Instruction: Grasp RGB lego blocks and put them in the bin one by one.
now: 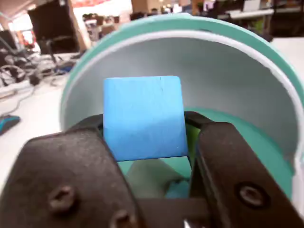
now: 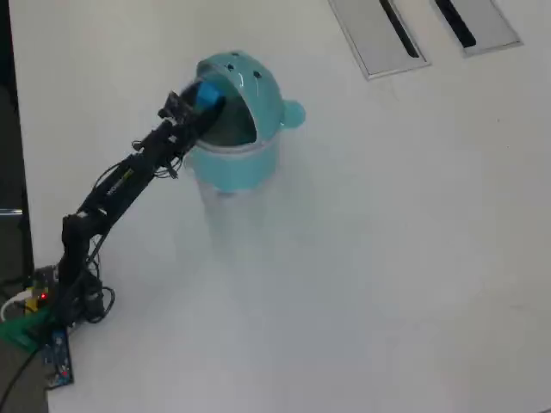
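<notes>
My gripper [image 1: 145,127] is shut on the blue lego block [image 1: 142,116], its dark jaws pressing on the block's left and right sides. In the wrist view the block hangs at the mouth of the light teal bin [image 1: 247,42], with the pale inner wall of the hood behind it. From overhead, the gripper [image 2: 201,100] holds the blue block [image 2: 207,94] at the opening under the bin's domed hood [image 2: 254,82]. A yellow-green sliver [image 1: 191,138] shows beside the right jaw; I cannot tell what it is. The red block is out of view.
The bin's round knob [image 2: 294,114] sticks out to the right. Two grey slotted panels [image 2: 366,34] [image 2: 486,19] lie at the top right of the white table [image 2: 387,258]. The arm's base [image 2: 52,301] sits at the lower left edge, with wires.
</notes>
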{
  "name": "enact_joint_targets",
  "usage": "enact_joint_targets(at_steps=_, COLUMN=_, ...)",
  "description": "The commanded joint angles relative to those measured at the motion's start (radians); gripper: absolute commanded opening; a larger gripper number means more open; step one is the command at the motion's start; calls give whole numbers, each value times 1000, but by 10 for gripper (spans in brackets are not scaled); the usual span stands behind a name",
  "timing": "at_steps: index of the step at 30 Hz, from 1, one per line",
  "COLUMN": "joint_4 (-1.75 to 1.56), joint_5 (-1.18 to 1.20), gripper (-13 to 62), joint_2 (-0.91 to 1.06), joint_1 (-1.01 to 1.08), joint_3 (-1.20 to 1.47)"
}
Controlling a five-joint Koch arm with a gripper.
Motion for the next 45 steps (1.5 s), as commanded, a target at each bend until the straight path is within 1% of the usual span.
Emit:
enact_joint_targets(at_steps=1, joint_4=3, joint_5=-97, gripper=218, joint_2=18, joint_1=12, joint_3=-124)
enact_joint_targets(at_steps=3, joint_4=3, joint_5=-100, gripper=227, joint_2=18, joint_1=18, joint_3=-124)
enact_joint_targets(at_steps=5, joint_4=9, joint_5=-117, gripper=275, joint_2=31, joint_1=26, joint_3=-121)
enact_joint_targets(at_steps=6, joint_4=21, joint_5=-118, gripper=280, joint_2=49, joint_1=26, joint_3=-107)
enact_joint_targets(at_steps=26, joint_4=-14, joint_5=-100, gripper=286, joint_2=482, joint_1=100, joint_3=364)
enact_joint_targets(at_steps=36, joint_4=-71, joint_5=23, gripper=286, joint_2=729, joint_1=133, joint_3=614)
enact_joint_targets(at_steps=45, joint_4=-126, joint_5=167, gripper=286, joint_2=881, joint_1=170, joint_3=753)
